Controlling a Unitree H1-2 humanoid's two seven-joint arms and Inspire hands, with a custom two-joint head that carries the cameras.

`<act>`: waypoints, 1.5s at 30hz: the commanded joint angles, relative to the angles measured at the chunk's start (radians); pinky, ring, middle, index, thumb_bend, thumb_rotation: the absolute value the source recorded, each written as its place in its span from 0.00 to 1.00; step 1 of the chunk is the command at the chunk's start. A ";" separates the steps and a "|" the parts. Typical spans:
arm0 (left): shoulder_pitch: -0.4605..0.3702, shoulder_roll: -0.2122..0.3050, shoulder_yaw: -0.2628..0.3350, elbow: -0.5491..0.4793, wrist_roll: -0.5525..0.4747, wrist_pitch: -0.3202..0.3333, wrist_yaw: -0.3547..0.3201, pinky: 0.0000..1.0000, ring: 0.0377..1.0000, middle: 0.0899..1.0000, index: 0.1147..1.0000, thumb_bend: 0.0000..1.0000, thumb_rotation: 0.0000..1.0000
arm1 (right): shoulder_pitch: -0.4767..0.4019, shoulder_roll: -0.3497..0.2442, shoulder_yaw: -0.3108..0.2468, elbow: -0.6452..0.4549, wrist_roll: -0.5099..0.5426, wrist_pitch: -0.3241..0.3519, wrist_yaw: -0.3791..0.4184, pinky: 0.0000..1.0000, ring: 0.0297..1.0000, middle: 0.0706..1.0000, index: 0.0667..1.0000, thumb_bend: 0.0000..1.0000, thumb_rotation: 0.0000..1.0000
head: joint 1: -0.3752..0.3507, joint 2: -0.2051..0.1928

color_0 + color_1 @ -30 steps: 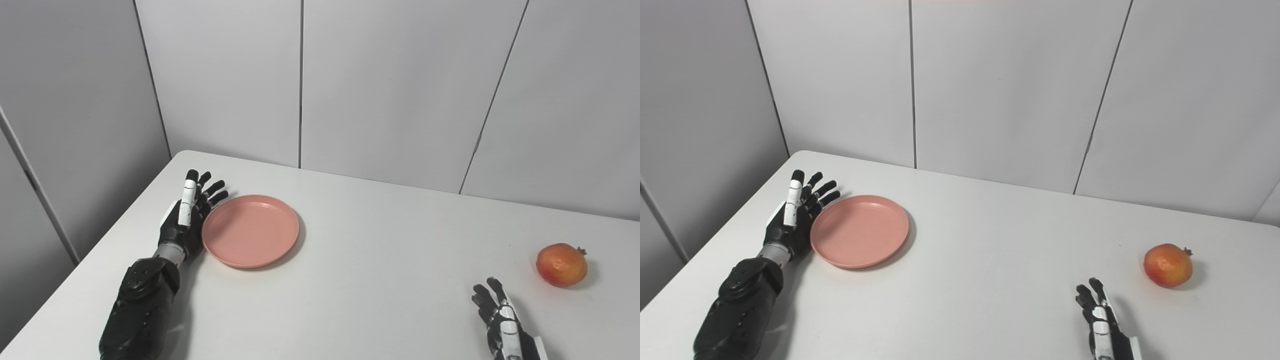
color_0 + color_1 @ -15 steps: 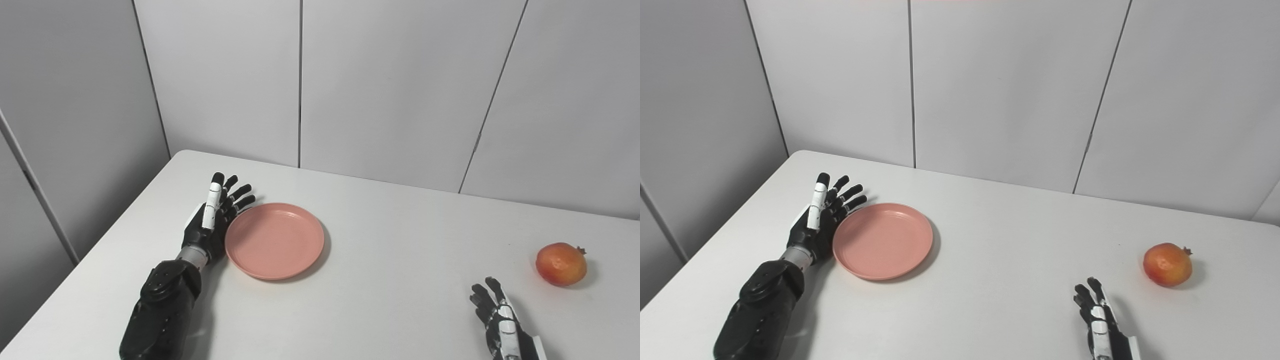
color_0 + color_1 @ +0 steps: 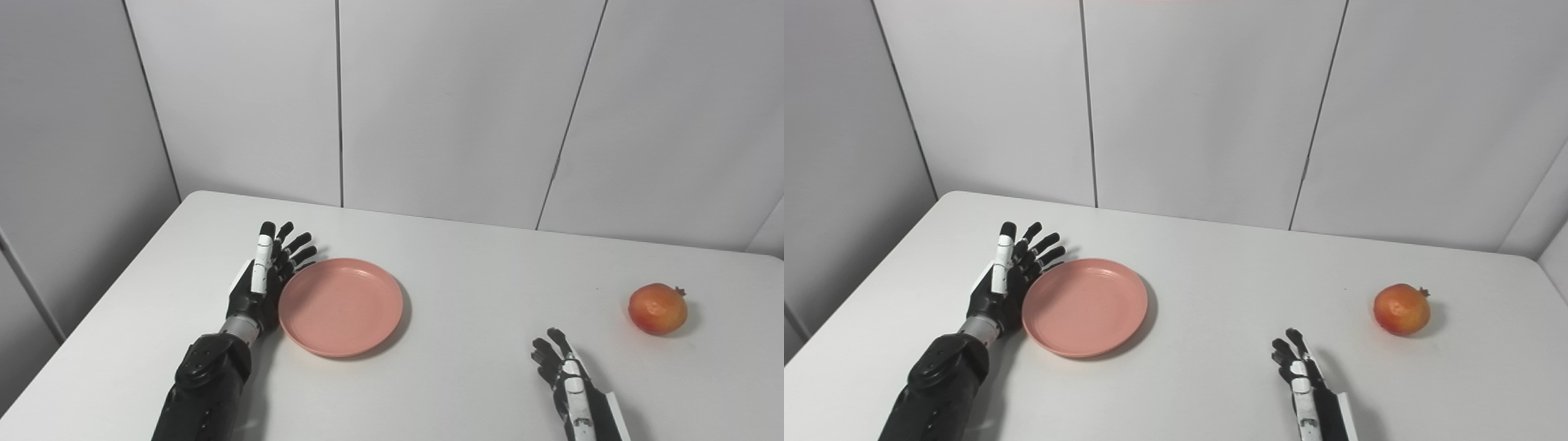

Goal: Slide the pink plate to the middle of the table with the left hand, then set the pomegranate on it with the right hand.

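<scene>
Touching L hand (image 3: 260, 285): round, smooth pink plate (image 3: 341, 306).

Right robot hand (image 3: 572, 383), wrist cropped.

Camera: the whole picture has shifted between the last two moments (wall seams and table corner both sit further left in the frame), so the head has turned.
Pink plate (image 3: 341, 306): has slid away from the table's left edge toward its middle; about half of that travel came in the first half second.
Left hand (image 3: 264, 283): has travelled with the plate, flat and spread, pressed against its left rim throughout.
Left forearm: now reaches a little less far in from the bottom edge.
</scene>
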 commanded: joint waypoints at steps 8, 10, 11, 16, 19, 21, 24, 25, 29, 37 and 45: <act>-0.020 0.012 -0.003 0.000 -0.010 0.006 -0.030 0.86 0.88 0.90 0.98 0.87 0.98 | 0.055 0.054 0.055 -0.039 -0.051 0.039 -0.042 0.92 0.87 0.86 0.91 0.68 1.00 | -0.074 0.018; -0.013 0.007 -0.001 -0.003 -0.015 0.004 -0.038 0.87 0.89 0.90 0.98 0.87 0.98 | 0.052 0.063 0.067 -0.036 -0.061 0.033 -0.055 0.91 0.87 0.86 0.90 0.67 1.00 | -0.110 0.020; -0.011 0.006 0.001 -0.005 -0.017 0.005 -0.040 0.88 0.89 0.90 0.98 0.87 0.97 | 0.052 0.067 0.071 -0.034 -0.065 0.030 -0.060 0.90 0.87 0.86 0.90 0.67 1.00 | -0.122 0.022; 0.004 -0.001 -0.020 -0.011 -0.009 0.000 -0.053 0.89 0.90 0.91 1.00 0.87 0.98 | 0.047 0.080 0.101 -0.034 -0.091 0.034 -0.086 0.88 0.86 0.85 0.89 0.69 1.00 | -0.179 0.030; 0.011 -0.010 -0.034 -0.016 0.001 -0.003 -0.057 0.89 0.90 0.91 1.00 0.89 0.96 | 0.046 0.085 0.115 -0.039 -0.101 0.040 -0.091 0.89 0.86 0.85 0.89 0.69 1.00 | -0.202 0.035; 0.015 -0.021 -0.040 -0.022 0.007 0.000 -0.048 0.89 0.89 0.93 1.00 0.92 0.93 | 0.047 0.088 0.123 -0.044 -0.109 0.047 -0.094 0.91 0.87 0.86 0.89 0.69 1.00 | -0.220 0.037; 0.016 -0.039 -0.047 -0.020 0.007 0.001 -0.041 0.89 0.89 0.93 1.00 0.93 0.92 | 0.048 0.097 0.133 -0.049 -0.116 0.057 -0.110 0.91 0.87 0.86 0.89 0.69 1.00 | -0.247 0.042; 0.016 -0.043 -0.049 -0.019 0.007 0.001 -0.039 0.88 0.89 0.93 1.00 0.93 0.92 | 0.048 0.098 0.135 -0.051 -0.117 0.062 -0.114 0.91 0.87 0.85 0.89 0.70 1.00 | -0.247 0.042; 0.027 -0.061 -0.073 -0.028 0.020 0.011 -0.041 0.86 0.87 0.92 1.00 0.89 0.93 | 0.053 0.098 0.147 -0.066 -0.118 0.085 -0.121 0.93 0.87 0.86 0.90 0.69 1.00 | -0.254 0.052; 0.039 -0.093 -0.095 -0.032 0.038 -0.004 -0.035 0.86 0.88 0.92 1.00 0.88 0.94 | 0.066 0.096 0.148 -0.083 -0.115 0.093 -0.131 0.91 0.86 0.85 0.90 0.69 1.00 | -0.258 0.053; 0.044 -0.109 -0.113 -0.034 0.030 -0.001 -0.051 0.88 0.90 0.94 1.00 0.85 0.96 | 0.070 0.066 0.143 -0.078 -0.144 0.027 -0.149 0.91 0.88 0.86 0.90 0.65 1.00 | -0.245 0.051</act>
